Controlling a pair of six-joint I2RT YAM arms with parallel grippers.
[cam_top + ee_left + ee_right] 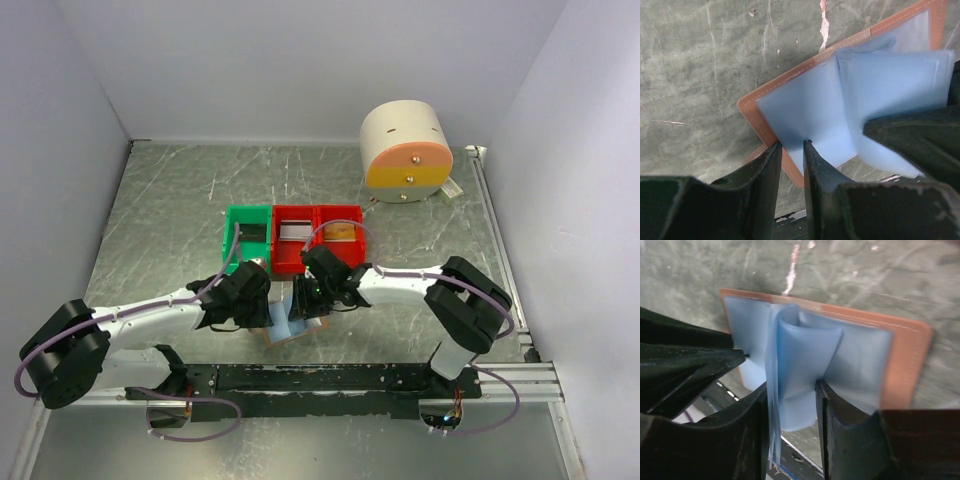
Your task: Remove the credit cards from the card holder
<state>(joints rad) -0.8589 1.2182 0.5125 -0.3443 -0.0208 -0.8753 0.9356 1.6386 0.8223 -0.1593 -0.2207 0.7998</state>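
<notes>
My left pincer (792, 146) is closed to a thin slit on a corner of the holder (805, 100). Its black, rough-moulded fingers nip the stitched tan leather rim and the pale blue lining. My right pincer (791, 386) clamps a curled leaf of the same holder. The leaf is a soft, glossy blue sleeve bowed between both fingers, with more leaves fanned against one finger. The holder lies open on the table (150, 210), between my two wrists and near the black front rail (330, 378). The table is grey-green, marbled and scratched, and plain white walls close it on three sides. Beyond the holder stand a green bin (248, 210) and two red bins (318, 210) of square plastic, with flat cards (340, 232) inside. A cream drum (400, 135) with an orange band sits at the far right.
</notes>
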